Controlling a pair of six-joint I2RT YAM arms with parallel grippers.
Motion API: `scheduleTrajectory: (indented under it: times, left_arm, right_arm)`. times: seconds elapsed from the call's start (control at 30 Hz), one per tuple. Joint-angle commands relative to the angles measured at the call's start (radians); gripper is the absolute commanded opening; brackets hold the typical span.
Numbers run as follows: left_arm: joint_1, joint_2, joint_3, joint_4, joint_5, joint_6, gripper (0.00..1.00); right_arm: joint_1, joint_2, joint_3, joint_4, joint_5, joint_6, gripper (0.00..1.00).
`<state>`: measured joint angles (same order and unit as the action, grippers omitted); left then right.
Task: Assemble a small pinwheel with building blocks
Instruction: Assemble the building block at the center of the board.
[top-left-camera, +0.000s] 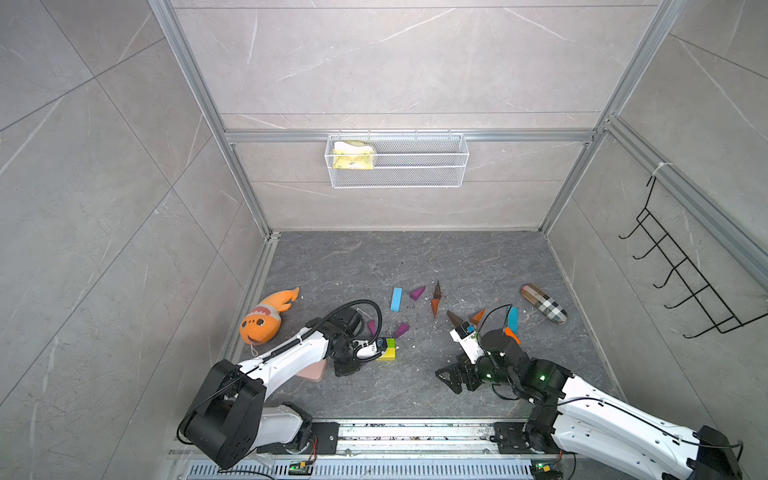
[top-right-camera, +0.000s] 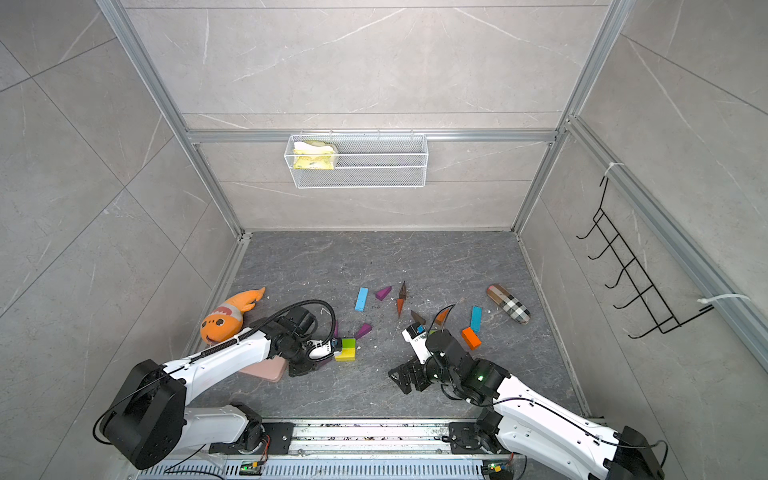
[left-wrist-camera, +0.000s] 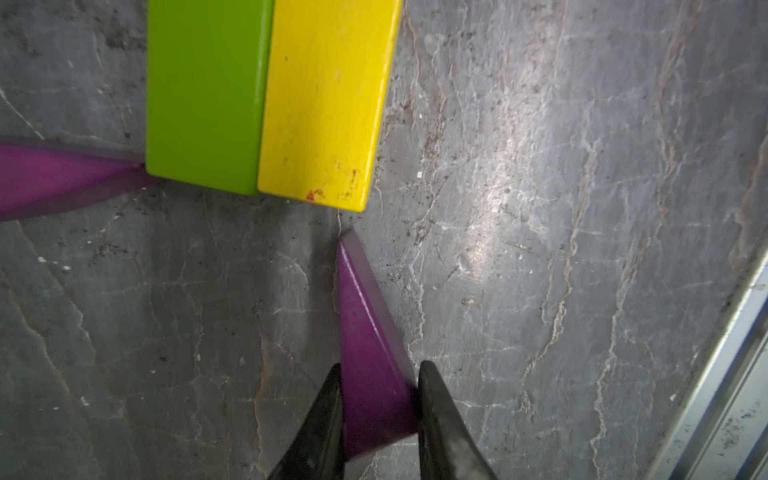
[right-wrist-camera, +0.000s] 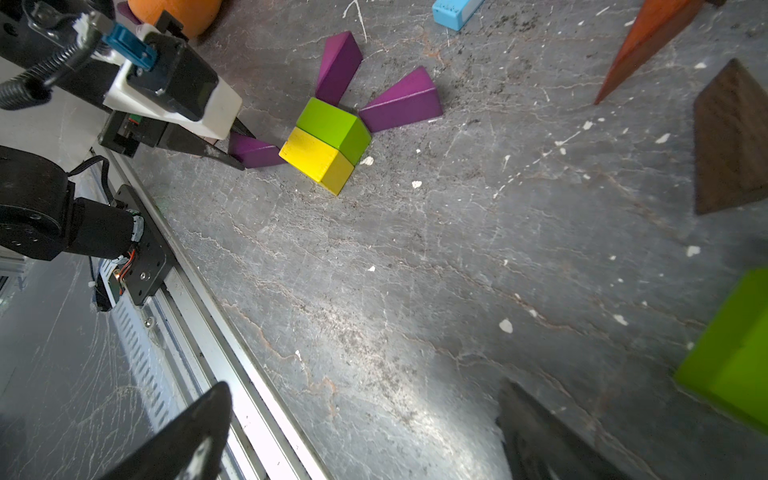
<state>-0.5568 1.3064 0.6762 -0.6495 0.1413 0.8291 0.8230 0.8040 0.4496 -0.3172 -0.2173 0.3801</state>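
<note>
The purple wedge (left-wrist-camera: 370, 340) has its thick end pinched in the left gripper (left-wrist-camera: 380, 368). Its long axis runs on to a thin tip aimed at the yellow brick (left-wrist-camera: 324, 104), just short of the corner. That brick and the green brick (left-wrist-camera: 203, 91) sit joined, low and left of centre in both top views. Two other purple wedges (right-wrist-camera: 403, 102) fan from the green one. A brown wedge (top-left-camera: 437, 290) and an orange wedge (top-left-camera: 434, 306) lie loose mid-frame, so there are probably blades left to place. The right gripper (right-wrist-camera: 365, 436) gapes empty.
</note>
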Motion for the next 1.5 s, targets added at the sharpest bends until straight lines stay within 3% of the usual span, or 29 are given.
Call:
scheduleTrajectory:
  times: [0.0, 0.87, 1.47]
  left_arm:
    - [-0.006, 0.001, 0.000, -0.005, 0.032, -0.005, 0.22]
    - [-0.009, 0.033, 0.002, 0.013, 0.031, -0.002, 0.27]
    - [-0.009, 0.028, -0.006, 0.029, 0.017, -0.008, 0.36]
  right_arm:
    - [-0.005, 0.001, -0.005, -0.006, 0.005, -0.009, 1.00]
    - [-0.004, 0.014, -0.001, -0.006, 0.007, -0.009, 1.00]
    - [-0.005, 0.017, -0.003, -0.006, 0.007, -0.009, 1.00]
